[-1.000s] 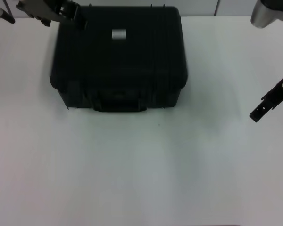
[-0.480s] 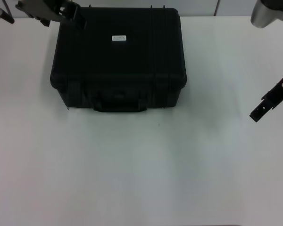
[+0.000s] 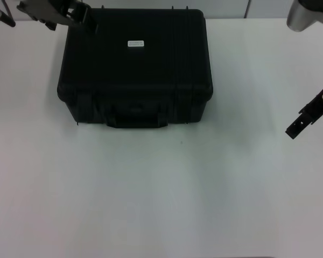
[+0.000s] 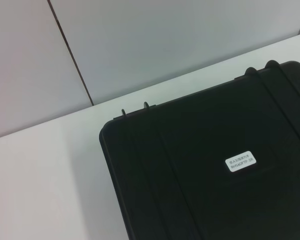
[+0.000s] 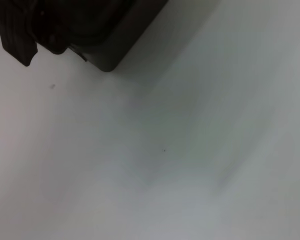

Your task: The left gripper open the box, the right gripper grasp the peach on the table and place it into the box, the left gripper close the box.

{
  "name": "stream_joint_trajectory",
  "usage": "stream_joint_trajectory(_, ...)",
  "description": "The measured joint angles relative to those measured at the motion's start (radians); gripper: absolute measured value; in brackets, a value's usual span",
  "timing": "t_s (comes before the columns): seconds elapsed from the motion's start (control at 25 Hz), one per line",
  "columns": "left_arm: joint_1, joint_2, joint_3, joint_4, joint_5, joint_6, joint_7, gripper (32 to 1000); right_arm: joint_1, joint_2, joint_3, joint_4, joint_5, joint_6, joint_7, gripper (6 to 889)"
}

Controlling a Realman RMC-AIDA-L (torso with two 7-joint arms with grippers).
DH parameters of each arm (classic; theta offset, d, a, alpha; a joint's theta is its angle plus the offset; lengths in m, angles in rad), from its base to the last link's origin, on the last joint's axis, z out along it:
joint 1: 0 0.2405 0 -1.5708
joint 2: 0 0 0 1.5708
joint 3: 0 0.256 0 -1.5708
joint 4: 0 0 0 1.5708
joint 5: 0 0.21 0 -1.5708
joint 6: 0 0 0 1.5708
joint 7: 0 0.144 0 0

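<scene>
On the table (image 3: pixel 161 204) the box (image 3: pixel 134 70) sits shut and nothing has moved in the last second. Left gripper (image 3: pixel 85 15) hovers at its far-left corner, right gripper (image 3: pixel 292 130) waits well right; I cannot tell either's finger state. No peach shows, so it's likely already inside.

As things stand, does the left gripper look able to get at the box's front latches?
Probably yes. The left gripper sits at the closed box's far left corner, and nothing lies on the table blocking the front.
</scene>
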Motion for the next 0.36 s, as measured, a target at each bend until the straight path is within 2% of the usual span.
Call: stream_joint_trajectory(0.36, 0.001, 0.0000, 0.000, 0.000, 0.001, -0.001, 0.002, 741, 0.000, 0.001, 0.000, 0.000, -0.001, 0.000, 0.001, 857)
